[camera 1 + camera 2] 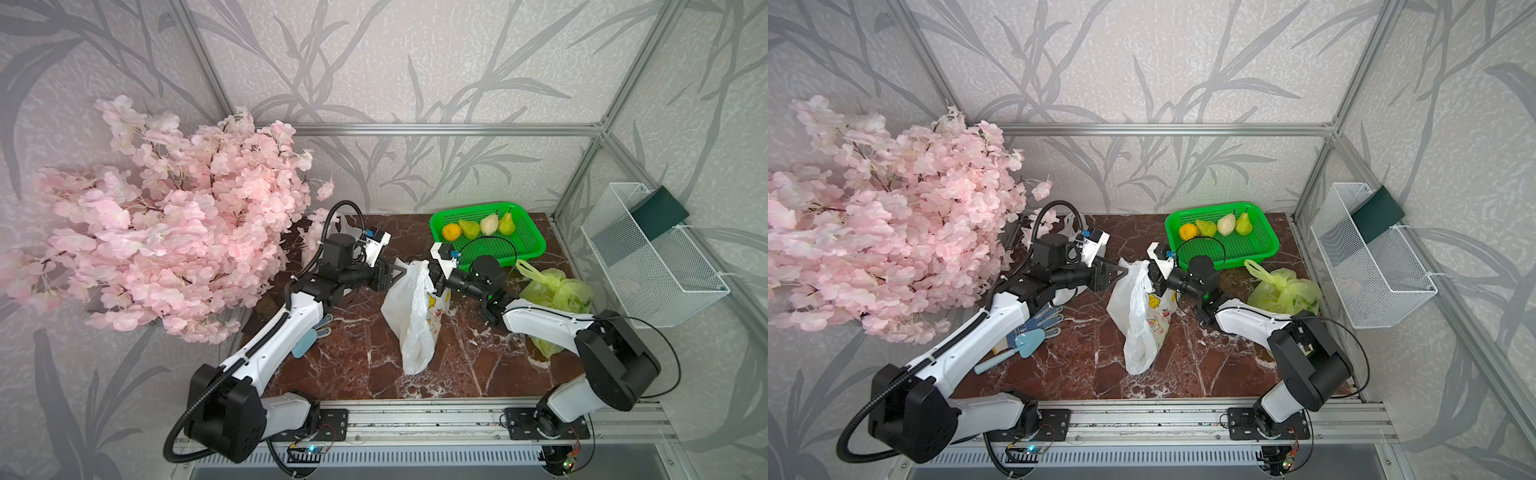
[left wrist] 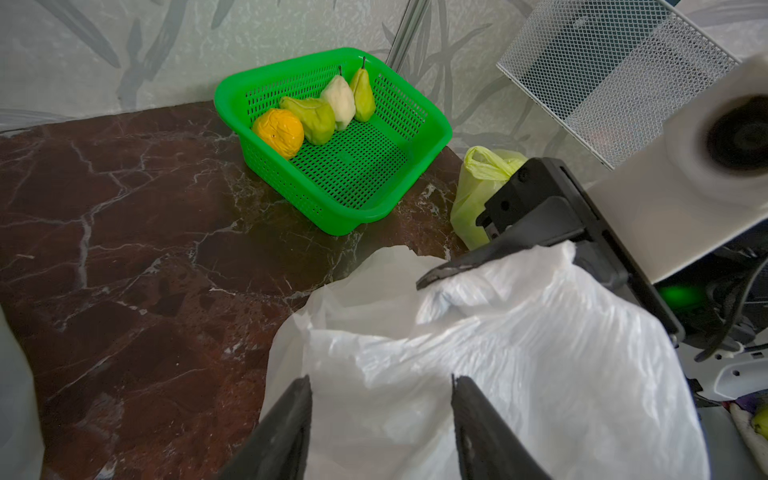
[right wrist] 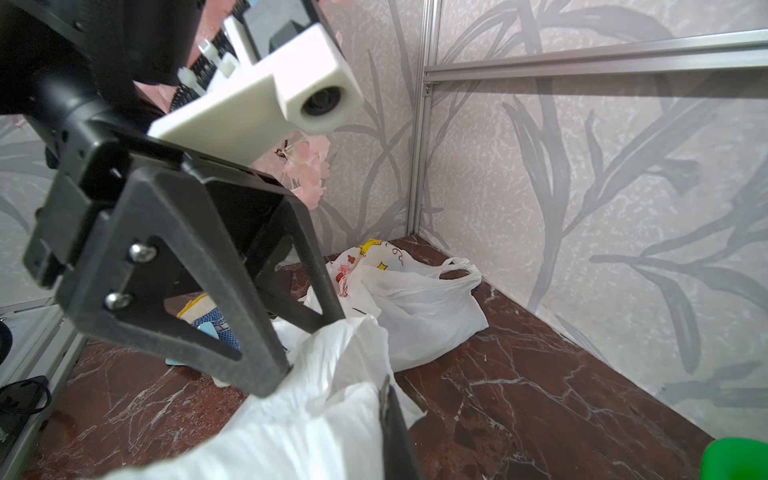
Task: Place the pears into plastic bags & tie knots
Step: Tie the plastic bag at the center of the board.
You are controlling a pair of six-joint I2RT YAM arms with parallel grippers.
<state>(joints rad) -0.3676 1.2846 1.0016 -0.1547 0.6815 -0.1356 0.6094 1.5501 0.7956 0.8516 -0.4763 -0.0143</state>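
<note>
A white plastic bag [image 1: 411, 316] with cartoon prints stands mid-table, and my right gripper [image 1: 432, 277] is shut on its upper edge and holds it up. My left gripper [image 2: 381, 380] is open at the bag's other side, jaws apart, with the film just beyond the fingertips. Three pears [image 1: 489, 224] lie in the green basket [image 1: 528, 245] at the back. A yellow-green bag [image 1: 557, 291], bunched at its handles, sits by my right arm. Another white bag [image 3: 415, 299] stands puffed up at the back left corner.
An orange fruit [image 1: 451, 232] shares the green basket. Pink blossom branches [image 1: 166, 216] overhang the table's left side. A glove and a blue trowel [image 1: 1030, 340] lie under my left arm. A white wire basket [image 1: 648, 257] hangs on the right wall.
</note>
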